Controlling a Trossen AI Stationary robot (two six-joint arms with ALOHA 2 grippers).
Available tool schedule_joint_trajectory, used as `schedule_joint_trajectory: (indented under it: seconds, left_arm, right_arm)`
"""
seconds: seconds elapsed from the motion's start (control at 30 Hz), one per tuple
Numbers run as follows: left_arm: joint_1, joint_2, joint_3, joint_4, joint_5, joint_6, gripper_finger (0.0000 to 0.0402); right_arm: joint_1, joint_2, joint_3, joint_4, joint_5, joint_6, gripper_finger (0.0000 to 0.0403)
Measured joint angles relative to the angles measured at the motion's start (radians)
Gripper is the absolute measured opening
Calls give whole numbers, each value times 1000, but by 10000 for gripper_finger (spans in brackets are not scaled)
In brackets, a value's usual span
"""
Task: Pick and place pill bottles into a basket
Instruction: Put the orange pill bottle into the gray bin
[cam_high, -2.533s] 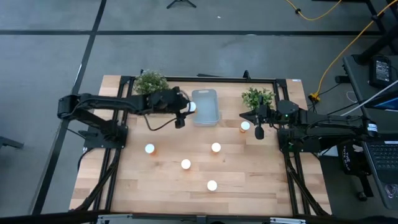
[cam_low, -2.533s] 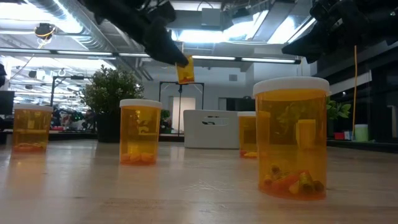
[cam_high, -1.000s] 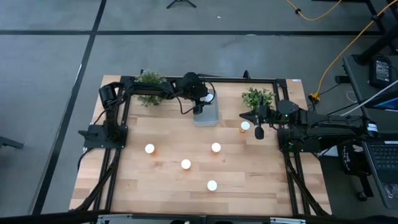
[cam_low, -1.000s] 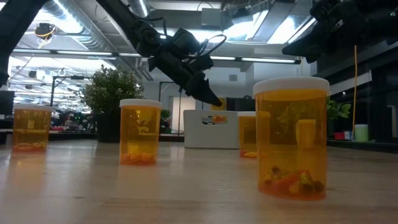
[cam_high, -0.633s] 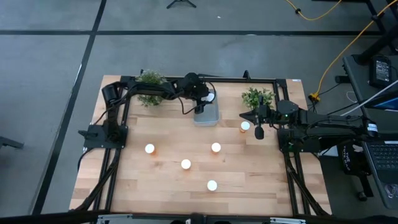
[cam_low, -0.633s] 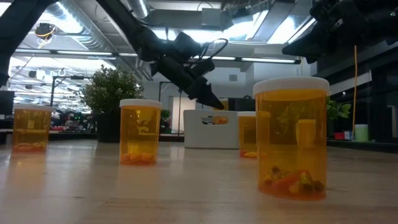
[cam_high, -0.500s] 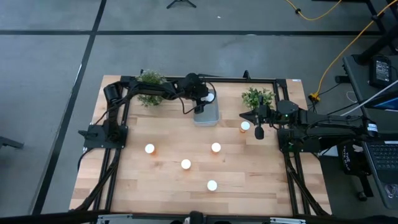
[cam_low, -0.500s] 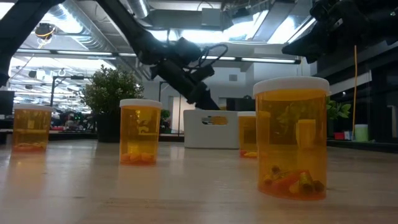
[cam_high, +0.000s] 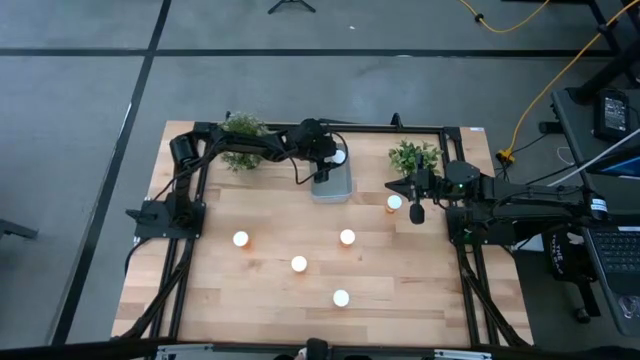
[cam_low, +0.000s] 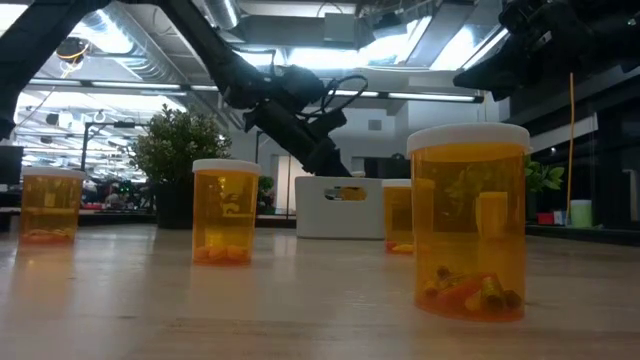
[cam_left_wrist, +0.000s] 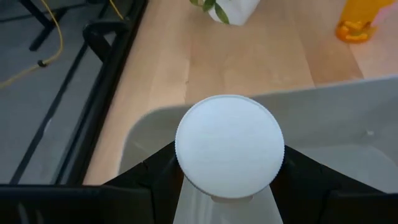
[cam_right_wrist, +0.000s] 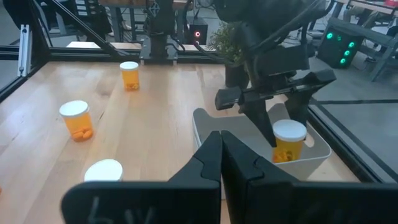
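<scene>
The step in hand is the placing of the first bottle. The left gripper (cam_high: 333, 160) reaches over the far end of the basket (cam_high: 331, 185) and clamps one pill bottle (cam_right_wrist: 289, 140) between its fingers (cam_right_wrist: 256, 118), cap up. The right wrist view shows that bottle still held high, near the basket's rim. The left wrist view looks straight down on its white cap (cam_left_wrist: 229, 147), with the basket's pale wall around it.

The next move, by the look of it, calls for the bottle to go lower, then for the jaws to part and the arm to rise straight up, so the fingers clear the cap and the basket rim without tipping the bottle.

The right gripper (cam_high: 413, 204) waits to the right of the basket, just beside one standing bottle (cam_high: 394, 203); its jaws are pressed together on nothing.

Counted in the high view: six pill bottles in all, one held in the basket and five standing on the table (cam_high: 440, 290). Of those five, one is right of the basket and four stand on its near side, well apart from each other. There is one basket, and two potted plants (cam_high: 243, 131), one on either side of it.
</scene>
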Motion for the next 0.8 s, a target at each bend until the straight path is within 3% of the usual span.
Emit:
schedule_joint_trajectory:
  seconds: [0.8]
  left_arm:
    - [5,26,-1,2,-60,0,203]
  right_arm:
    - [0,0,0,5,0,0,3]
